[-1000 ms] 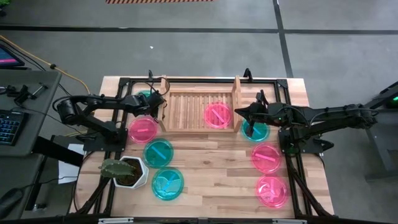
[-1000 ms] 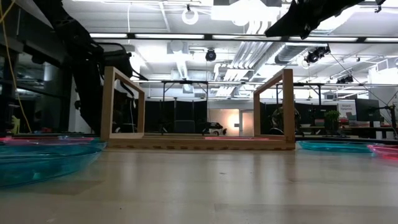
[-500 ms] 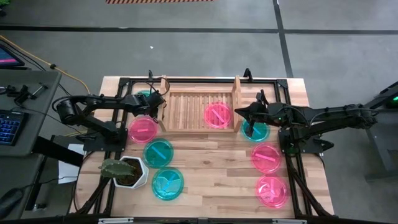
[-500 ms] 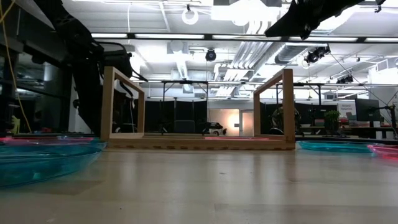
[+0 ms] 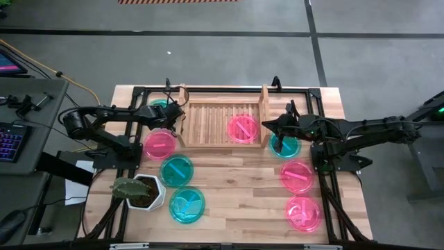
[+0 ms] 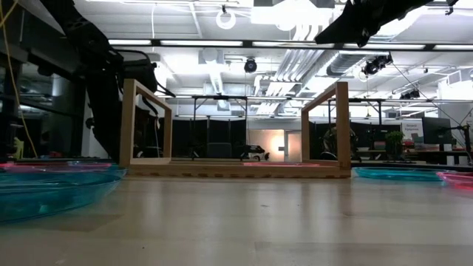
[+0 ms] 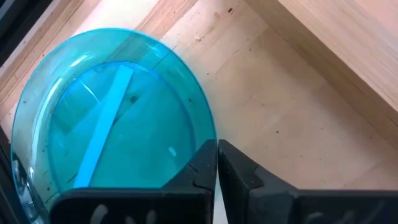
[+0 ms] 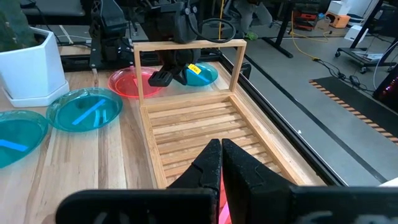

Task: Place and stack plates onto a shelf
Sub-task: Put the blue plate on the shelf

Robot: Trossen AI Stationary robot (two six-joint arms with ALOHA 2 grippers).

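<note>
The wooden shelf (image 5: 220, 122) stands at the table's far middle with one pink plate (image 5: 243, 128) lying on its slats at the right end. Left of the shelf's left rail, a teal plate (image 7: 112, 118) lies on the table, and my left gripper (image 7: 217, 149) is shut at its rim; the high view shows the gripper (image 5: 173, 111) there too. My right gripper (image 8: 221, 152) is shut by the shelf's right rail, holding nothing. The teal plate (image 5: 285, 144) lies beside it. My left gripper meets the teal plate at the rim (image 7: 210, 134) on the side toward the shelf. The two fingertips are closed together there and come from above, slanting down. The plate lies flat on the table. The fingers hide how far back the rim reaches.
Loose on the table are a pink plate (image 5: 161, 144) and two teal plates (image 5: 177, 169) (image 5: 187, 205) at the left. Two pink plates (image 5: 298, 175) (image 5: 303, 212) lie at the right. A white plant pot (image 5: 142, 192) stands near the left front.
</note>
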